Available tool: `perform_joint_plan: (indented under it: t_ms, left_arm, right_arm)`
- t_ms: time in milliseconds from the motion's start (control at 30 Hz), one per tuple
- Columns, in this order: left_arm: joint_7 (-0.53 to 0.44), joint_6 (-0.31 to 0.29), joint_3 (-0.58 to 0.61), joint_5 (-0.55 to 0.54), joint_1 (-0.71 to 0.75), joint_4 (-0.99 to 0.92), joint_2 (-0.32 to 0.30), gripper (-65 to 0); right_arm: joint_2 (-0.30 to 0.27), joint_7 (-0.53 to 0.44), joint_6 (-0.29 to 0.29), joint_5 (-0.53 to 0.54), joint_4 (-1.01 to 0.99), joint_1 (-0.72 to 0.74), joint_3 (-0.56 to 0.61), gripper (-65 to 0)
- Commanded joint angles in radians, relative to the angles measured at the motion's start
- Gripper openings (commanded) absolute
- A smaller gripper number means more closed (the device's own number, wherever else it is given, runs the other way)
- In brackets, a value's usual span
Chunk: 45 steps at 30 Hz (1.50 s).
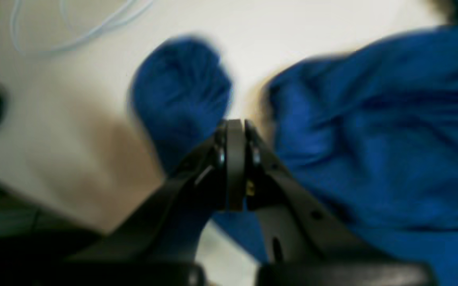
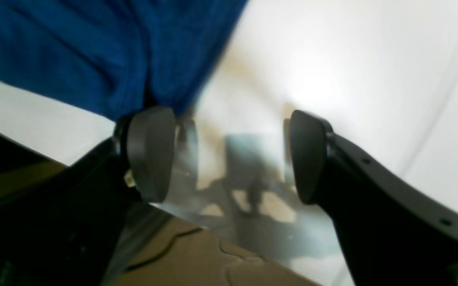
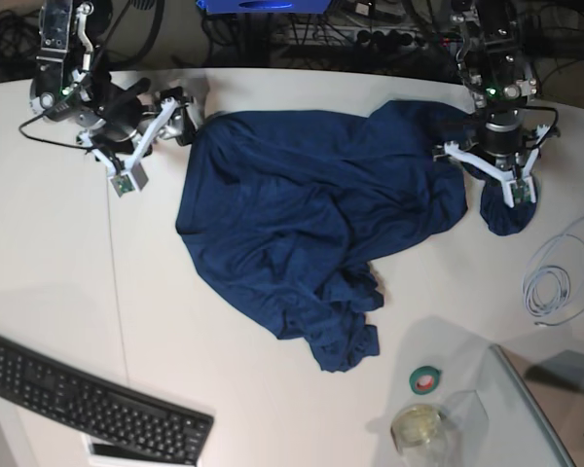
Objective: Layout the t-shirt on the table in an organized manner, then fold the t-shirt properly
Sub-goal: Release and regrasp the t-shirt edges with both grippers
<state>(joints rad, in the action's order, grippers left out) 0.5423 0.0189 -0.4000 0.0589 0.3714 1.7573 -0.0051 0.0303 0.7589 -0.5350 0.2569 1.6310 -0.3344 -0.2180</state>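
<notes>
The dark blue t-shirt [image 3: 311, 204] lies spread but rumpled across the far middle of the white table [image 3: 58, 272], with a bunched end pointing toward the front [image 3: 346, 341]. On the base view's right, my left gripper [image 3: 506, 195] [image 1: 235, 123] is shut, and a sleeve [image 1: 181, 91] lies beneath its tips. My right gripper [image 3: 188, 115] [image 2: 233, 159] stands open at the shirt's left edge. In the right wrist view the fabric [image 2: 94, 51] just meets one finger [image 2: 151, 151], and nothing lies between the jaws.
A black keyboard [image 3: 88, 404] sits at the front left. A coiled white cable [image 3: 550, 277] lies at the right edge. A green tape roll [image 3: 425, 379], a glass cup [image 3: 419, 428] and a clear panel [image 3: 530, 409] stand at the front right.
</notes>
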Motion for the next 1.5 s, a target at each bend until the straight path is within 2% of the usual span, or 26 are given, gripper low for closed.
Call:
perform_joint_plan:
  t_ms: [0,100,200,267,333,400,533,567,633,800,967,1133,1233,1467]
  left_arm:
    - [-0.020,-0.010,-0.015,-0.034,0.021,0.020,-0.019,-65.0]
    - [-0.020,-0.104,-0.086,-0.187,0.081,0.006,-0.055,-65.0]
    - [-0.020,-0.145,-0.218,-0.327,0.105,-0.052,-0.062,-65.0]
    - [-0.020,-0.193,-0.279,-0.377,0.110,-0.110,-0.062,-65.0]
    - [-0.020,-0.277,-0.314,-0.405,0.116,-0.155,-0.072,-64.2]
    - [-0.020,-0.334,-0.339,-0.408,0.117,-0.184,-0.077,-52.3]
    - [-0.020,-0.428,-0.368,-0.413,0.114,-0.204,-0.075,-21.6]
    - [-0.020,-0.446,-0.371,-0.413,0.108,-0.207,-0.075,-15.5]
    - [-0.020,-0.465,-0.370,-0.413,0.100,-0.225,-0.075,-8.2]
    - [-0.020,-0.463,-0.376,-0.413,0.031,-0.227,-0.072,-10.2]
    - [-0.017,-0.462,-0.416,-0.383,-0.084,-0.299,-0.098,-12.5]
    - [-0.020,-0.462,-0.423,-0.230,-0.194,-0.412,-0.105,-12.5]
    - [-0.027,-0.462,-0.426,-0.199,-0.223,-0.483,-0.112,-12.5]
    - [-0.189,-0.460,-0.416,-0.192,-0.228,-0.655,-0.114,-12.7]
  right_arm:
    - [-0.003,-0.019,-0.010,0.015,0.016,-0.001,-0.001,-23.0]
    - [0.006,-0.019,-0.010,0.017,0.018,-0.022,0.006,-23.0]
    - [0.046,-0.022,-0.010,0.052,0.018,-0.045,-0.001,-22.5]
    - [0.053,-0.051,-0.010,0.075,0.016,-0.064,0.002,-22.5]
    - [0.056,-0.092,-0.010,0.084,0.012,-0.079,0.009,-22.4]
    - [0.076,-0.115,-0.010,0.084,0.007,-0.085,0.007,-22.4]
    - [0.079,-0.131,-0.010,0.084,-0.010,-0.079,0.007,-22.4]
    - [0.079,-0.131,-0.010,0.084,-0.022,-0.073,0.007,-22.4]
    - [0.081,-0.129,-0.010,0.084,-0.050,-0.058,0.009,-22.4]
    - [0.081,-0.129,-0.010,0.084,-0.065,-0.061,0.009,-22.4]
    - [0.078,-0.129,-0.010,0.084,-0.065,-0.064,0.009,-22.4]
    - [0.078,-0.129,-0.010,0.084,-0.065,-0.064,0.009,-22.4]
    - [0.076,-0.129,-0.010,0.084,-0.065,-0.064,0.009,-22.4]
    - [0.078,-0.129,-0.012,0.084,-0.068,-0.047,0.010,-22.4]
